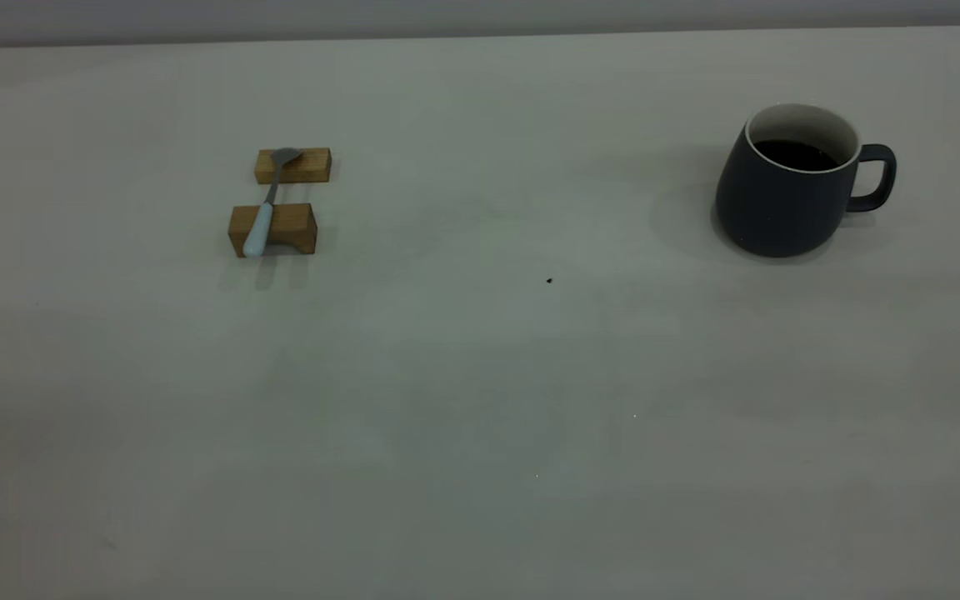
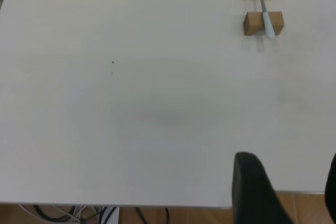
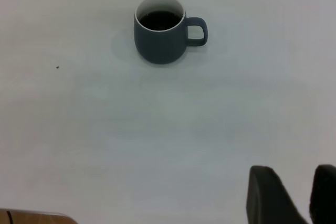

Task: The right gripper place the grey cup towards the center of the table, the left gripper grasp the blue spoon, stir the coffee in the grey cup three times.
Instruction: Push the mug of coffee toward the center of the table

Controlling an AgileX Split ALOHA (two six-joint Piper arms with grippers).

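Off-white worktop (image 1: 480, 400) carries the grey cup (image 1: 784, 196) with coffee (image 1: 794, 153) at upper right and the blue spoon (image 1: 266, 208) bridging two wooden blocks (image 1: 273, 227) at upper left. Both tools sit spread apart at their wrist views' lower right: the left tool (image 2: 286, 192) and the right tool (image 3: 296, 198).

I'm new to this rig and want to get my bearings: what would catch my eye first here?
The grey cup stands upright at the table's far right, handle pointing outward, with dark coffee inside. At the far left, the blue spoon lies bridged across two wooden blocks, bowl on the farther one. Both grippers sit back near the table edge, each showing only at the edge of its own wrist view, well away from either object.
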